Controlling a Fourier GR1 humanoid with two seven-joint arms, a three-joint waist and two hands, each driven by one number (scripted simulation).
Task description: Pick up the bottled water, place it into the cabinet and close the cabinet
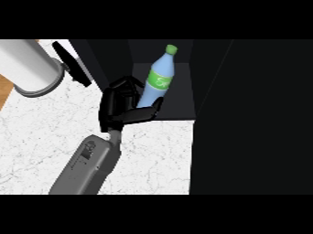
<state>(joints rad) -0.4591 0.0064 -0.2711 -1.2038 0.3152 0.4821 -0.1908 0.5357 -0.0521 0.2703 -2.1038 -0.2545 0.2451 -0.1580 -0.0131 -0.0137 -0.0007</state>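
Marbled white desk [37, 137] fills the left half of my head view, with a strip of wooden floor past its far-left edge. Well left of the cabinet [179, 107] lies a big white cylinder [24, 64] with a grey rim; I can't tell what it is. Between it and the cabinet runs a narrow black slab [75, 64], possibly a door seen edge-on, though I won't swear to it.

Coming up from the bottom edge, my left robot hand [119, 112] sits right at the cabinet's mouth, fingers and thumb curled round the lower part of the bottle [160, 75]. The bottle leans, green cap up and deeper in, its body already inside the dark opening. Whether its base touches the cabinet floor, I can't make out.

Right of the opening a broad dark panel [261, 119] covers the rest. The right robot hand doesn't show.

By my reckoning the pickup is done and the placing is nearly there. Setting the bottle down, letting go, pulling clear and shutting the cabinet are left.
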